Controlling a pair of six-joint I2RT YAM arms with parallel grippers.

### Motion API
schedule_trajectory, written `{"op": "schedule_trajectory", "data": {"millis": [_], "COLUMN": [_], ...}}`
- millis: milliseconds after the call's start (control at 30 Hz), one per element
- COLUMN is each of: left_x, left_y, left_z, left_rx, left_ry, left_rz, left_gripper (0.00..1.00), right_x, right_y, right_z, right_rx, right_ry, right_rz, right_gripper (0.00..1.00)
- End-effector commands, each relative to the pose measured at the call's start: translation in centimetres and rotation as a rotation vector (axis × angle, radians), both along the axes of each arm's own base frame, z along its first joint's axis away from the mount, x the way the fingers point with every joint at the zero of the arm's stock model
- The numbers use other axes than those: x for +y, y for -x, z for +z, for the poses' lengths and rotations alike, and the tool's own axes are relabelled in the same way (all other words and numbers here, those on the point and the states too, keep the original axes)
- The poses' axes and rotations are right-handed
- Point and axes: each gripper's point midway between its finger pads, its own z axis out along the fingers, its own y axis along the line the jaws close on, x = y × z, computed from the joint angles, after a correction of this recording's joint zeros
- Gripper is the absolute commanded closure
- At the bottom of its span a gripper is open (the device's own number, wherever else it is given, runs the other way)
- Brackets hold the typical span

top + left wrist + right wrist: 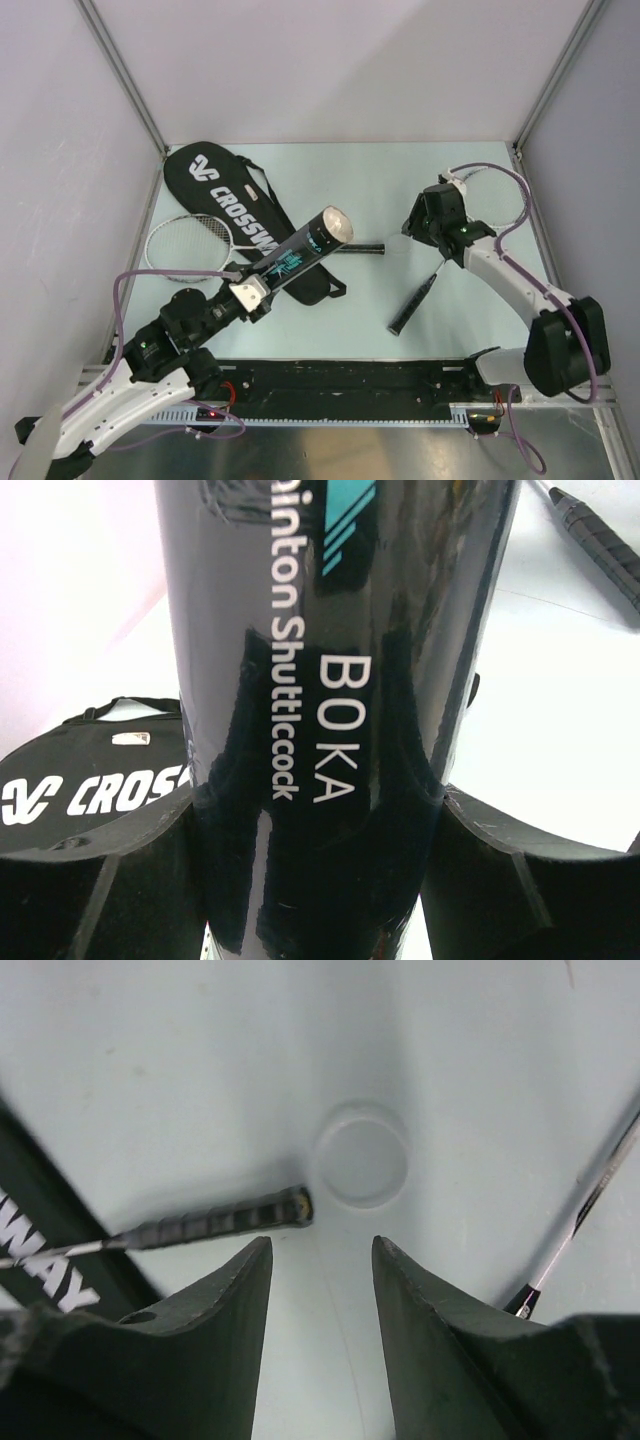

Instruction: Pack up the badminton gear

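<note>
The left arm reaches forward, its gripper (pixel 260 289) clamped round the lower end of the tube (pixel 306 251), which is held tilted above the bag (pixel 228 190). The right arm stretches out, its gripper (pixel 322 1250) spread and empty, pointing down just beside a racket handle (pixel 215 1224) and a clear round cap (pixel 360 1155).

Pale table (pixel 420 170): long black CROSSWAY bag (pixel 225 195) beyond left end effector (pixel 258 288); clear round lid (pixel 360 1155) just ahead of right end effector (pixel 320 1245), two black-handled white-strung rackets (pixel 410 310) flanking it.
</note>
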Motion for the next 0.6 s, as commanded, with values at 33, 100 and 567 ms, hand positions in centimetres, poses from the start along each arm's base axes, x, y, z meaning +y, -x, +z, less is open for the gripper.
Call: {"op": "schedule_trajectory", "data": {"millis": [33, 100, 567], "left_x": [-0.3, -0.3, -0.4], "left_y": [-0.3, -0.3, -0.8], "left_z": [2.8, 2.7, 2.0], "left_rx": [-0.051, -0.049, -0.039], "left_ry": [0.096, 0.095, 0.06], "left_rz": [0.013, 0.011, 0.026], "left_gripper": [0.51, 0.51, 0.51], "right_x": [-2.4, -2.6, -2.1], "right_y": [-1.5, -1.9, -3.6], "right_z": [-3.8, -5.3, -12.3], "right_rx": [0.094, 0.128, 0.253], "right_ry": [-0.006, -0.007, -0.021], "right_rz": [-0.213, -0.234, -0.238], "right_gripper": [0.51, 0.51, 0.59]}}
